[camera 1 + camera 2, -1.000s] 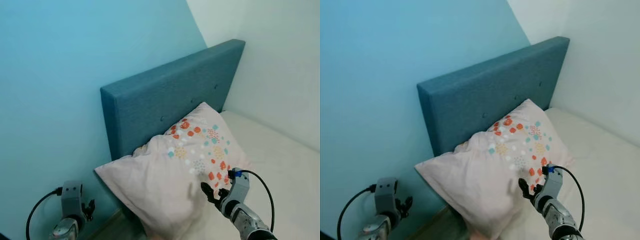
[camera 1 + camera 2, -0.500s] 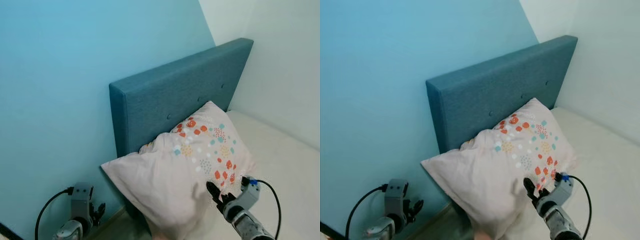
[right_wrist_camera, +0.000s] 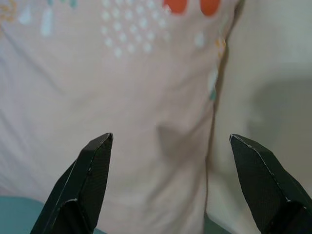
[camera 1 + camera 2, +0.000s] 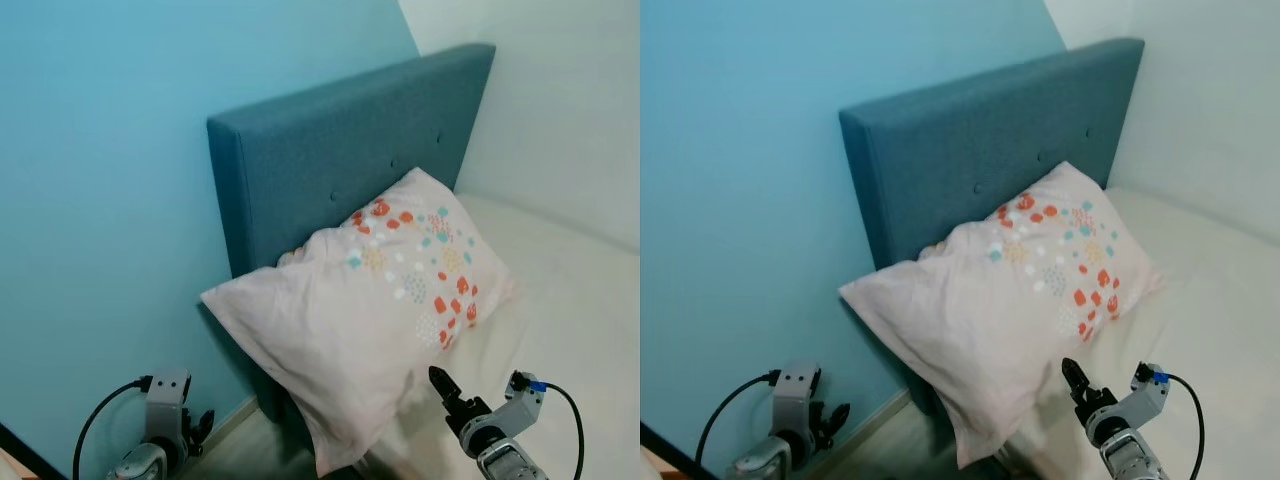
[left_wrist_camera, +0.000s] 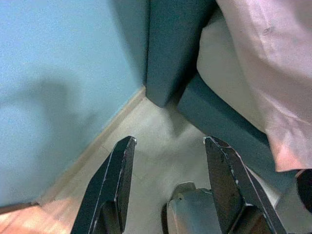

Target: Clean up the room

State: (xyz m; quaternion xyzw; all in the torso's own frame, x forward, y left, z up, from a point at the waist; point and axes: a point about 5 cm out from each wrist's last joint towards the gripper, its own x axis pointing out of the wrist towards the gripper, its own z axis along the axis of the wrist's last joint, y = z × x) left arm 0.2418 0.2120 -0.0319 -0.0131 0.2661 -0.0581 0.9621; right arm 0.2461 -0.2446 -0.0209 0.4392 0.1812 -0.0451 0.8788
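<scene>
Pillow (image 4: 390, 300) leans on headboard (image 4: 330, 150), left corner overhanging the bed. Light, soft, floppy; probably best pinched at a near corner. Right gripper (image 3: 170, 180) wide open, empty, just short of it. Left gripper (image 5: 168, 183) open, empty.

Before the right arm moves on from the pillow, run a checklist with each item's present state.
1. Right claw open: ok, fingers spread.
2. Right claw off the pillow: ok, nothing between its fingers.
3. Pillow leaning on the headboard: ok.
4. Pillow fully on the mattress: not ok, one corner overhangs the side.
5. Left claw free: ok, open above the floor.
</scene>
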